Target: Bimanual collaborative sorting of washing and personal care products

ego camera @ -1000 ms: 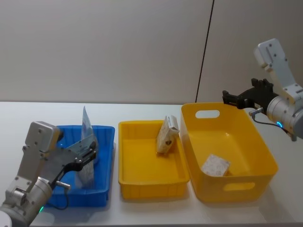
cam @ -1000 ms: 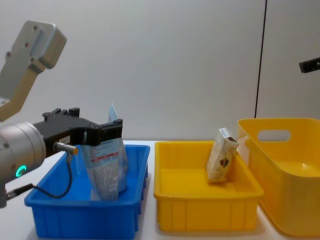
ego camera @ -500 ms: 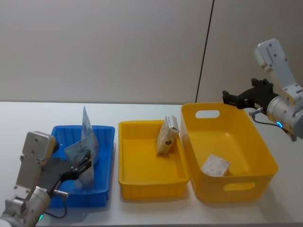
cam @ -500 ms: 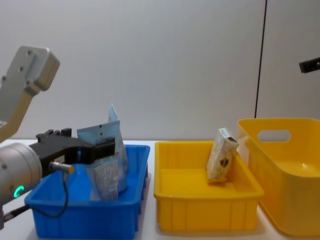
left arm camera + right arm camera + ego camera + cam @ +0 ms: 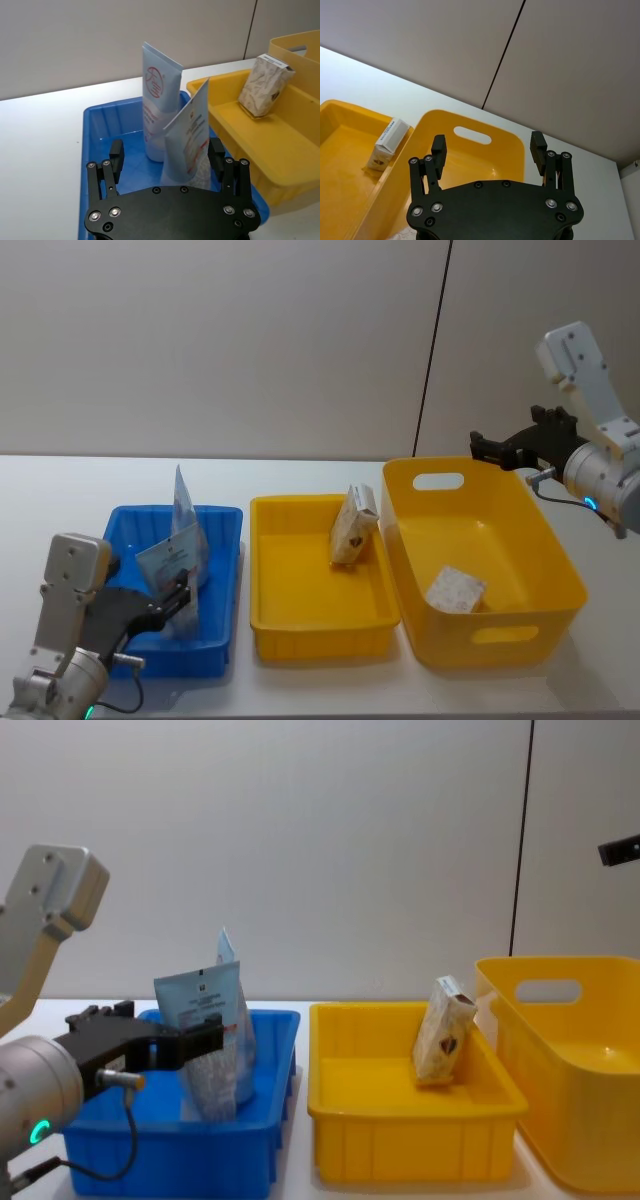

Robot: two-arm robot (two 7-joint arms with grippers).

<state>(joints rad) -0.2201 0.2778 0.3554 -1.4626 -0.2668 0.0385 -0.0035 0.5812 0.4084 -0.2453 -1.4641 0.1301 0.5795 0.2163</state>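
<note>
Left hand: sits at the lower left of the head view, over the near end of the blue bin. Fingers spread wide – nothing clamped.

Pale blue-white pouch: stands upright in the blue bin, slightly tilted, in line with the gap between the left fingers, just beyond their tips. Looks free of both pads in the left wrist view, very close to one.

Pale bluish tube: stands on end in the same bin, just behind the pouch, flat sealed end up. Touching the pouch or not – cannot tell.

Cream carton: in the shallow yellow tray at centre frame, tipped against the tray's right wall near the back, dark emblem low on its face.

Small grey-white carton: lies on the floor of the deep yellow bin, right of centre, toward the near wall.

Right hand: hangs at the upper right of the head view, above the back rim of the deep bin, well clear of everything. Fingers apart, empty.

All three bins in a row on the white desk.
</note>
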